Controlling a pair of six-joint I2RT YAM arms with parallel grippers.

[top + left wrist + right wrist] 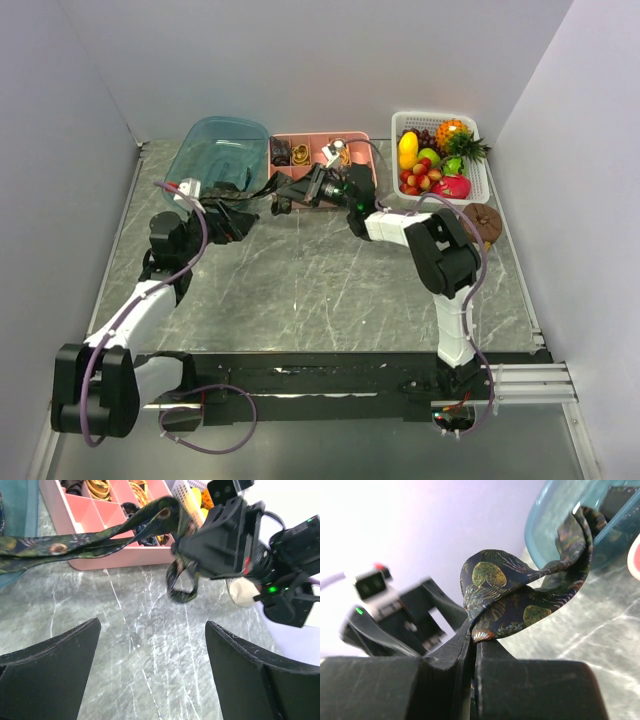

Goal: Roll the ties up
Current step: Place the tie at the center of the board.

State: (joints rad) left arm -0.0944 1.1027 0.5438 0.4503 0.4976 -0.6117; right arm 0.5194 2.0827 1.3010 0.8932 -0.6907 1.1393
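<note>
Top view: patterned tie strung from teal bin toward pink tray. Right gripper at its end, left gripper just beside strip.

Left wrist: left gripper spread wide, empty. Tie crosses ahead.

Right wrist: right gripper pressed together, pinching folded tie end.

Likely step: starting coil. Next move calls for wrist turn to wind, left steadying strip.

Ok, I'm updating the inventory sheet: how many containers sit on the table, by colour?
Teal bin: 1
Pink tray: 1
White basket: 1
Total: 3
</note>
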